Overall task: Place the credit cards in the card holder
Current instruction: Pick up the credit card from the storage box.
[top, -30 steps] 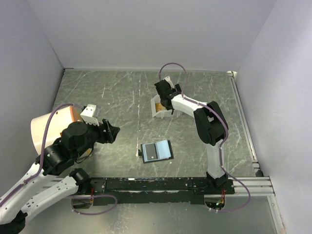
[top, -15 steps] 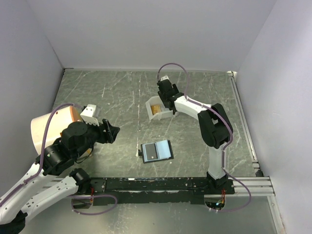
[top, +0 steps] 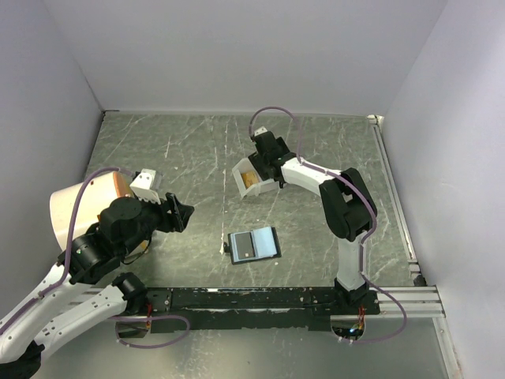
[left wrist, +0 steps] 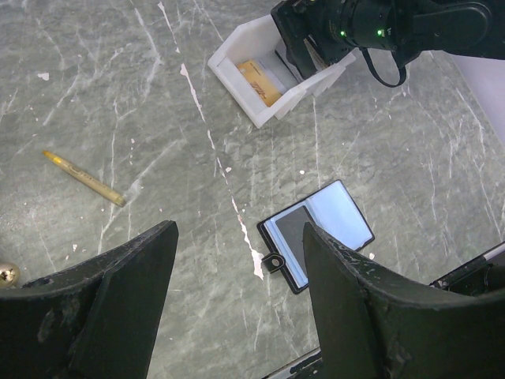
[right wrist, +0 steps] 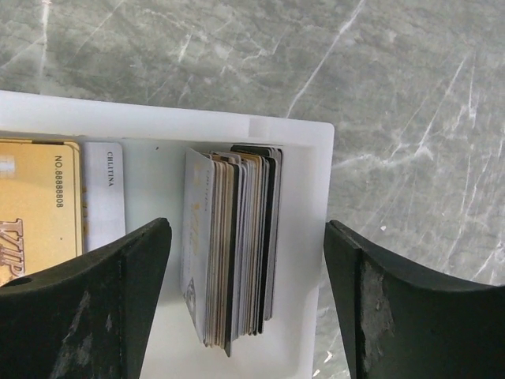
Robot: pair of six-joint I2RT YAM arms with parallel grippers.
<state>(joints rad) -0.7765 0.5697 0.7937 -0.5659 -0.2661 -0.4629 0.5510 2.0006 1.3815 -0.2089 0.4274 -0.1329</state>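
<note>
**Jaws spread over the card box, no card lifted yet**

Over the white box (right wrist: 308, 197) the right gripper (right wrist: 246, 237) hung with its jaws released and wide. One finger stood on either side of a stack of credit cards (right wrist: 233, 253) that sat on edge against the box's end wall. Neither finger touched the stack, and nothing was held. Further along inside the same box a gold card (right wrist: 31, 205) lay flat, with a white card (right wrist: 102, 193) between it and the stack.

The left gripper (left wrist: 238, 237) hovered well to the left of the box and nearer the arm bases. Its jaws were likewise released and empty above the desk (top: 181, 150).

The card holder (top: 254, 245) lay open on the desk, pale blue-grey inside up, well apart from the box on the side toward the bases. One half of it showed a dark rectangle; whether that was a card already pocketed or only a pocket panel could not be told.

By that showing the task was barely begun. At most one card was in, and the bulk of the cards sat in the box. What was left, as I judged it, was to close on a card, lift it clear of the box, carry it to the holder, slide it into a pocket, and repeat. Parting one thin card from so tight a stack looked like the awkward part.
</note>
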